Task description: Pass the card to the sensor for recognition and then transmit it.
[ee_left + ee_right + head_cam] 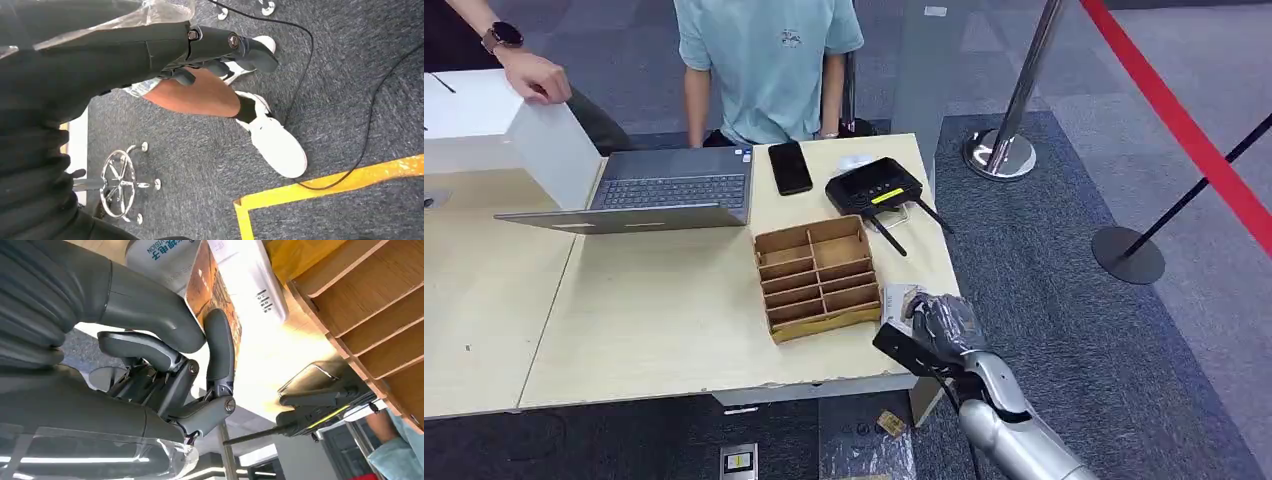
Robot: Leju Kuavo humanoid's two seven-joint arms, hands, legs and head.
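Card [220,295] pinched by right hand [939,322] at table edge beside wooden organizer [817,277], pickup step looks done, next is probably getting it read at the sensor, though exact move unclear; left hand [220,50] empty, fingers extended.

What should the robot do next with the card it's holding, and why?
Probably get the card read at the sensor box, though the exact next move can't be told from these views. The right robot hand already pinches the card near the table's front corner, beside the wooden organizer, and a white box sits right at the hand, but whether that is the sensor, and whether the card has been read yet, isn't clear.
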